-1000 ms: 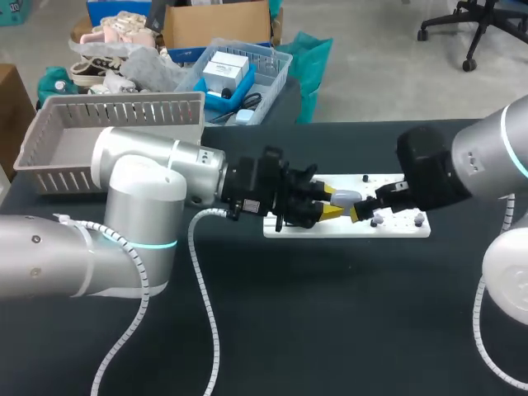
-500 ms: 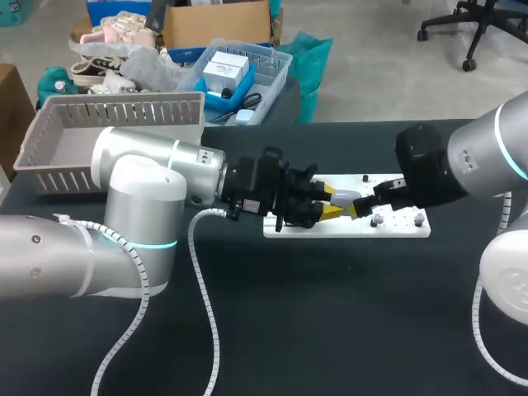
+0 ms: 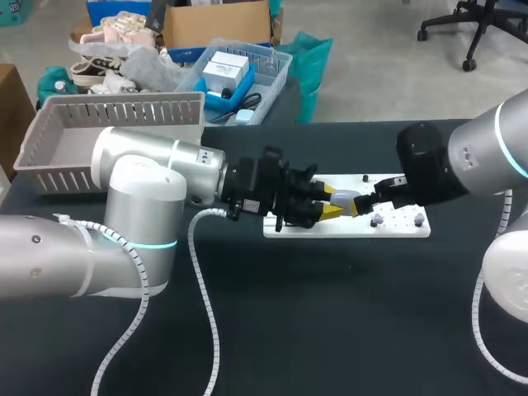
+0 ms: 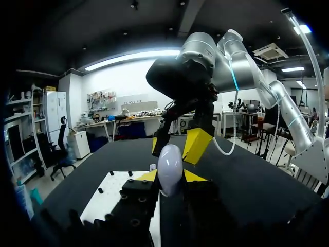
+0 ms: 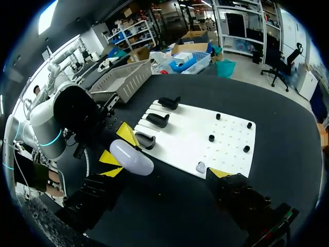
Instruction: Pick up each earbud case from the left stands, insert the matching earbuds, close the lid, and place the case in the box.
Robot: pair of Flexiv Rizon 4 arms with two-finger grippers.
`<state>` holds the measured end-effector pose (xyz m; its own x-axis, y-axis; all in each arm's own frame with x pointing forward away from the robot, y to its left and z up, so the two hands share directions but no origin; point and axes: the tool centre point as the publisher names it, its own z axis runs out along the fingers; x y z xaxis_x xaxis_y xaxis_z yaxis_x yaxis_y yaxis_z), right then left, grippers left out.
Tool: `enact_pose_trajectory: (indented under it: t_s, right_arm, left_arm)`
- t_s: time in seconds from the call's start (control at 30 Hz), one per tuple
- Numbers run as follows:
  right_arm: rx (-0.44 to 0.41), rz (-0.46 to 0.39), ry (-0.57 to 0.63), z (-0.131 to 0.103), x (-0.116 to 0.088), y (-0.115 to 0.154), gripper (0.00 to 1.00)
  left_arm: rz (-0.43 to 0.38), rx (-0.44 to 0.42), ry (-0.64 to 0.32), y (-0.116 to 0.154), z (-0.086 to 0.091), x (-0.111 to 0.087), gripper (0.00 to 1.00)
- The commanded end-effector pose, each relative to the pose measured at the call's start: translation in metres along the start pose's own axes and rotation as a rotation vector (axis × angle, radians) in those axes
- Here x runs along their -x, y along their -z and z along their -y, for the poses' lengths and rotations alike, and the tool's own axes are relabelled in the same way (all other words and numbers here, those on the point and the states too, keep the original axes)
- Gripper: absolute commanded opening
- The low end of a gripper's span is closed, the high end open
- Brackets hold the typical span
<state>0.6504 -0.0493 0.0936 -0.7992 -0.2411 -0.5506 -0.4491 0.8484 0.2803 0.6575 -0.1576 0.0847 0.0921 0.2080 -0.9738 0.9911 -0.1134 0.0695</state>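
A pale, rounded earbud case (image 3: pixel 346 198) hangs above the white board (image 3: pixel 396 228), with my left gripper (image 3: pixel 330 204) shut on its sides. In the left wrist view the case (image 4: pixel 170 164) stands up between the yellow tips of my left gripper (image 4: pixel 170 176), its lid looking closed. My right gripper (image 3: pixel 364 206) faces it from the other side, open wide, and its yellow fingers (image 4: pixel 198 145) straddle the case's far end without touching. In the right wrist view the case (image 5: pixel 132 157) sits close to one finger of my right gripper (image 5: pixel 164 173).
Three black stands (image 5: pixel 158 119) line one end of the board (image 5: pixel 231 154); several small dark pegs (image 5: pixel 211 138) and a pale earbud (image 5: pixel 200 167) are at the other end. A grey slatted basket (image 3: pixel 58 140) stands at the table's back left.
My right gripper has shifted slightly around the case's end. The left arm and the case have not moved.
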Motion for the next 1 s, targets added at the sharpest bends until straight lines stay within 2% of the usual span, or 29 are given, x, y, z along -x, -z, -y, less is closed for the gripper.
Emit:
enact_pose_trajectory:
  t_s: [0.03, 0.4, 0.67, 1.0]
  right_arm:
    - [-0.026, 0.006, -0.004, -0.002, 0.002, -0.003, 1.00]
    - [-0.027, 0.012, 0.008, -0.007, 0.006, 0.004, 1.00]
    - [-0.047, 0.041, 0.006, -0.001, 0.015, 0.011, 1.00]
    - [-0.144, 0.075, 0.062, 0.020, 0.017, 0.034, 1.00]
  left_arm:
    - [0.000, 0.003, -0.001, 0.000, 0.001, 0.000, 0.00]
    - [0.000, 0.003, -0.001, 0.000, 0.001, 0.000, 0.00]
    - [0.000, 0.003, -0.001, 0.000, 0.001, 0.000, 0.00]
    - [0.000, 0.003, -0.001, 0.000, 0.001, 0.000, 0.00]
